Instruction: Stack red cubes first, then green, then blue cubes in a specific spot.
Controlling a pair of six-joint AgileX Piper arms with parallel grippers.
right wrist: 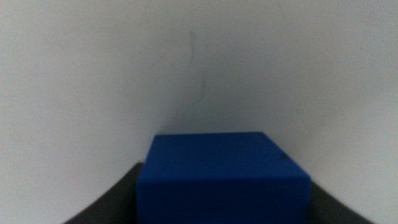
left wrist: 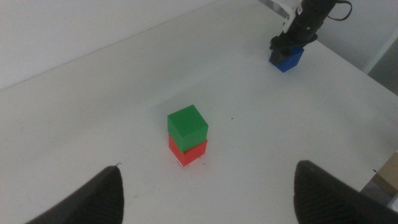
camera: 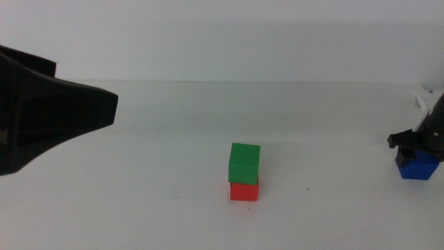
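The green cube (camera: 244, 162) sits on the red cube (camera: 243, 192) in the middle of the table; the stack also shows in the left wrist view, green cube (left wrist: 187, 122) over red cube (left wrist: 188, 153). The square marking is hidden under the red cube. My right gripper (camera: 417, 148) is at the table's right edge, shut on the blue cube (camera: 418, 167). In the right wrist view the blue cube (right wrist: 222, 174) fills the space between the jaws. My left gripper (left wrist: 208, 199) is open and empty, raised at the left, away from the stack.
A tiny dark speck (camera: 307, 189) lies on the white table to the right of the stack. The table's far edge meets a white wall. The table's right edge (left wrist: 379, 93) runs close by the blue cube.
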